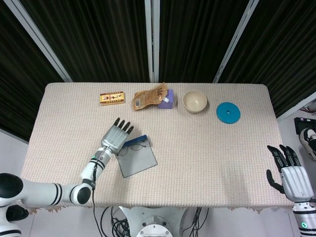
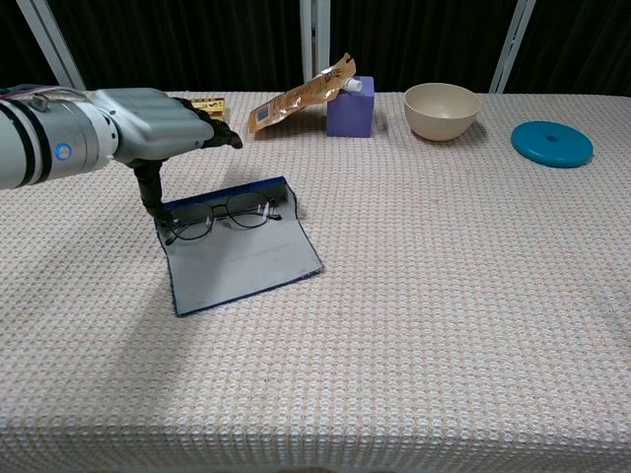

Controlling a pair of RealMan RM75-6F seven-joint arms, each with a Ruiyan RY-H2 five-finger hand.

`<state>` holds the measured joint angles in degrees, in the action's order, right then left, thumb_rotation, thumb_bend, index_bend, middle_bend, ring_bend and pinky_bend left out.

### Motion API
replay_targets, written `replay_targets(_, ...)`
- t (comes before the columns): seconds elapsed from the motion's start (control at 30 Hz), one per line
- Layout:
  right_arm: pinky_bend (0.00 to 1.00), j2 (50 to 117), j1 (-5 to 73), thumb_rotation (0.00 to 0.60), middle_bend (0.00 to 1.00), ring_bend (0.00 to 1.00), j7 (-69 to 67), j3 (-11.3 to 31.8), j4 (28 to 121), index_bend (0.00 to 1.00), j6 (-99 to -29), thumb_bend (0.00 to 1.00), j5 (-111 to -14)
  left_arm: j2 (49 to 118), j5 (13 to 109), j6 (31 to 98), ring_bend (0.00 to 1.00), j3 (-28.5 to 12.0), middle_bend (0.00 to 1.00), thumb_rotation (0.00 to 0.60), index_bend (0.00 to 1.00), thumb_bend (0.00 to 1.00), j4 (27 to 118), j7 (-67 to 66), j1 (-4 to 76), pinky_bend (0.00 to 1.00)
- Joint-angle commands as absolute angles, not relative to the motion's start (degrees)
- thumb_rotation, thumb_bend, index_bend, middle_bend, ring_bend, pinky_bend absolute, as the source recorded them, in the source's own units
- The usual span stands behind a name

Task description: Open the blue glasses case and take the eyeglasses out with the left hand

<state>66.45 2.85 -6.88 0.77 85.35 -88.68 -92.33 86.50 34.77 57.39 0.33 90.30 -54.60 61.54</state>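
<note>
The blue glasses case (image 2: 245, 261) lies open and flat on the table, its grey inside facing up, also seen from the head camera as the case (image 1: 138, 160). The eyeglasses (image 2: 225, 213) rest folded along its far blue edge, and the head view shows the eyeglasses (image 1: 132, 146) too. My left hand (image 2: 148, 123) hovers over the case's left end, fingers stretched out, thumb pointing down and touching the case's far left corner beside the glasses. In the head view the left hand (image 1: 115, 136) holds nothing. My right hand (image 1: 290, 177) waits with spread fingers off the table's right front corner.
Along the back edge stand a yellow box (image 1: 112, 98), a brown pouch (image 1: 149, 97) leaning on a purple box (image 2: 351, 105), a beige bowl (image 2: 442, 108) and a blue disc (image 2: 552, 143).
</note>
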Motion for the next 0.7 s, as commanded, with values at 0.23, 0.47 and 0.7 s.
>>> replay_targets(0.23,0.03,66.5,2.6,0.600,0.15,0.00,-6.6,0.7,85.5,0.00,-88.7,0.48,-91.9,89.8,34.6,55.0,0.00,-0.9,0.02,0.600,0.02,0.14,78.8,-53.5,61.9,0.00)
replay_targets(0.47,0.03,66.5,2.4,0.600,0.15,0.00,-6.3,0.8,85.7,0.00,-88.6,0.48,-91.5,94.9,43.4,52.1,0.00,-3.5,0.02,0.600,0.02,0.13,66.5,-45.0,61.9,0.00)
replay_targets(0.7,0.03,66.2,2.3,0.600,0.15,0.00,-5.8,0.8,86.2,0.00,-88.6,0.48,-91.5,96.6,46.0,46.7,0.00,-6.2,0.04,0.600,0.05,0.14,61.7,-39.4,62.7,0.00)
